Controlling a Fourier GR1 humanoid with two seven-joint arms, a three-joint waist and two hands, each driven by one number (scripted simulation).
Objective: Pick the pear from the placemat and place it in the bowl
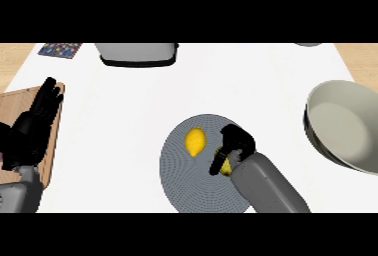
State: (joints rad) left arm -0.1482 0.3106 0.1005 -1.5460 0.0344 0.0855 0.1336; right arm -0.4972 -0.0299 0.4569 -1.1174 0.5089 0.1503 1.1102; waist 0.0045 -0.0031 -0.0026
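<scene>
A grey round placemat (188, 185) lies at the middle of the white counter. A yellow fruit (195, 142) rests on its upper left part. My right hand (235, 145) is on the placemat just right of that fruit, fingers curled round a second yellow thing (225, 168), the pear, which shows only as a sliver under the palm. The grey bowl (343, 125) stands at the right edge, apart from the hand. My left hand (33, 125) rests open at the far left, fingers up, over the wooden board.
A wooden cutting board (15, 107) lies along the left edge. A grey appliance with a black base (137, 53) stands at the back. A patterned item (60, 49) sits at the back left corner. Bare white counter (258, 90) lies between placemat and bowl.
</scene>
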